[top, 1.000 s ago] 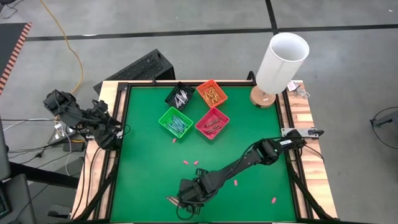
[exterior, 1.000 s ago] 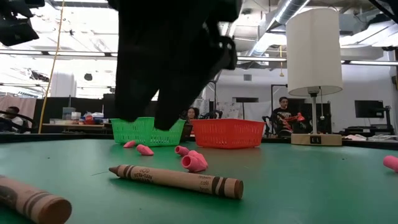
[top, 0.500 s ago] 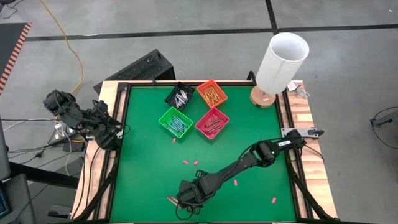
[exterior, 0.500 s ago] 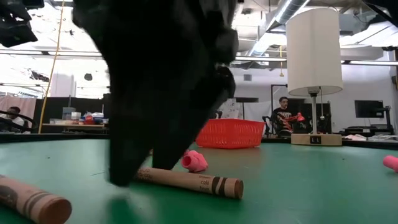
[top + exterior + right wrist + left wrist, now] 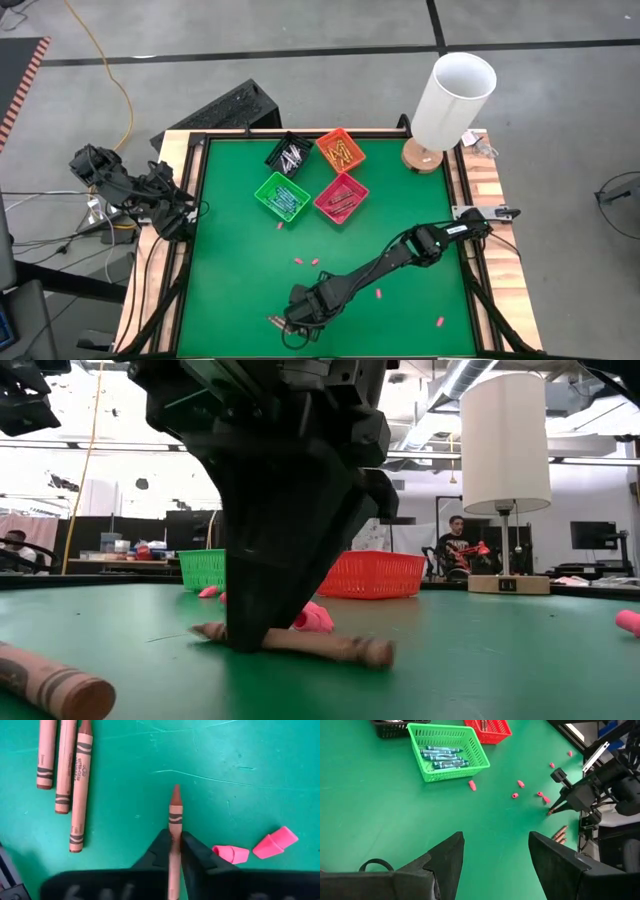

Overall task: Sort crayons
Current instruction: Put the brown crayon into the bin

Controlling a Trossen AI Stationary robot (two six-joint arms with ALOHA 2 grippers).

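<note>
Two right fingers (image 5: 175,851) pinching brown crayon (image 5: 174,827), arm stretched low, left fingers (image 5: 495,865) spread.

Four small square plastic baskets in the upper middle of the high view: one black (image 5: 289,153), one orange (image 5: 341,150), one green (image 5: 282,196), one red (image 5: 341,197). One tall white lamp (image 5: 452,100) at upper right. Four brown paper-wrapped crayons in the right wrist view: three side by side (image 5: 64,770) at upper left, one (image 5: 174,827) in the middle. Two pink rubber bits (image 5: 254,848) at lower right.
</note>
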